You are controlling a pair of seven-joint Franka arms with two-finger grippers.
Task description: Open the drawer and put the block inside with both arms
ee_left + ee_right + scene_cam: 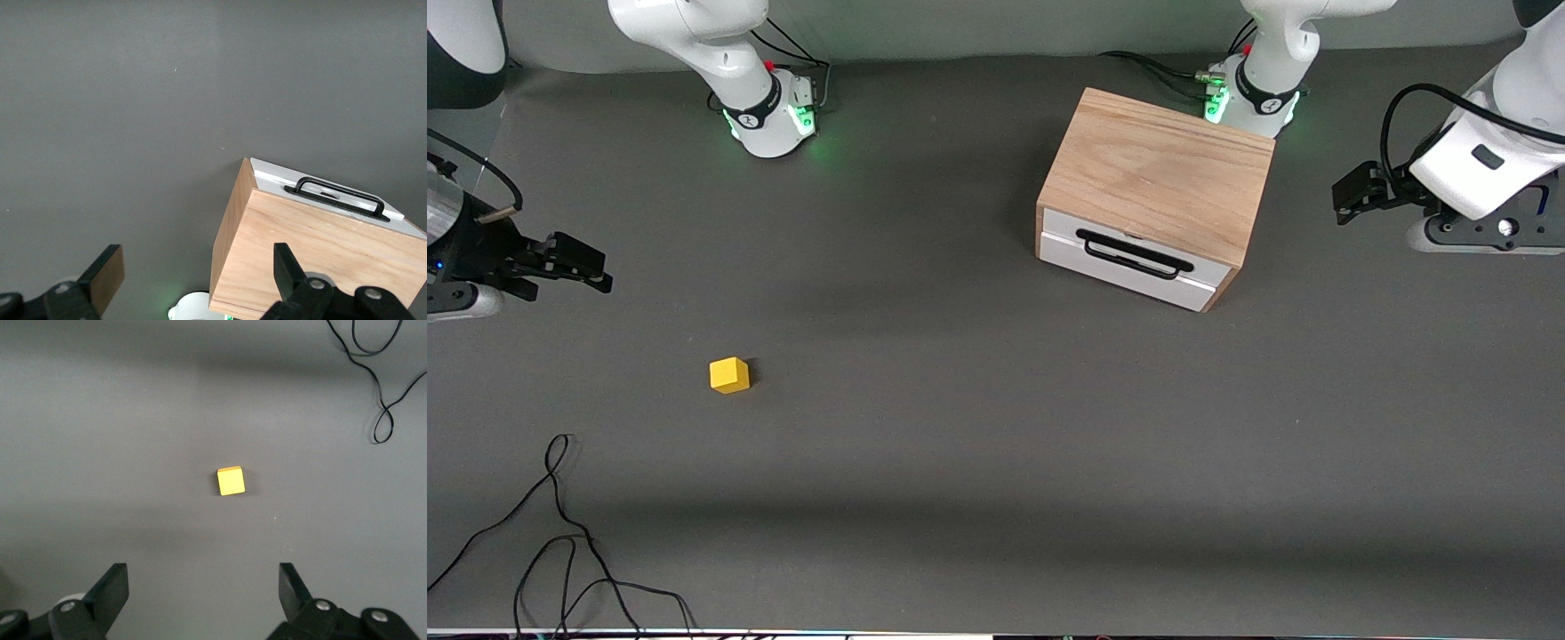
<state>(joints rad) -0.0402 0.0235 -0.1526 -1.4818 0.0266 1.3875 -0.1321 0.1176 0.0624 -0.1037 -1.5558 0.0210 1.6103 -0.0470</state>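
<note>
The white-fronted drawer (1129, 258) with its long black bar handle (1134, 253) sits shut in the light wooden box cabinet (1160, 173), which stands on the dark grey counter (996, 444) toward the left arm's end, just in front of that arm's white base (1254, 93). The cabinet is turned at a slant, so the drawer front faces the front camera at an angle. In the left wrist view the same handle (340, 195) shows along the white front, with the cabinet's wooden top (327, 260) nearer the lens.

The small yellow cube block (729, 374) lies alone on the counter toward the right arm's end, nearer to the front camera than the cabinet and well apart from it. In the right wrist view the block (231, 481) rests on bare counter.

The left tool (1356, 191) hangs over the counter at the left arm's end, beside the cabinet and apart from it; its fingers (290, 273) are spread wide and grasp nothing. The right tool (574, 264) hangs over the counter at the right arm's end; its fingers (113, 587) are likewise spread wide and bare.

A thin black cable (560, 533) loops on the counter, nearer to the front camera than the block.
</note>
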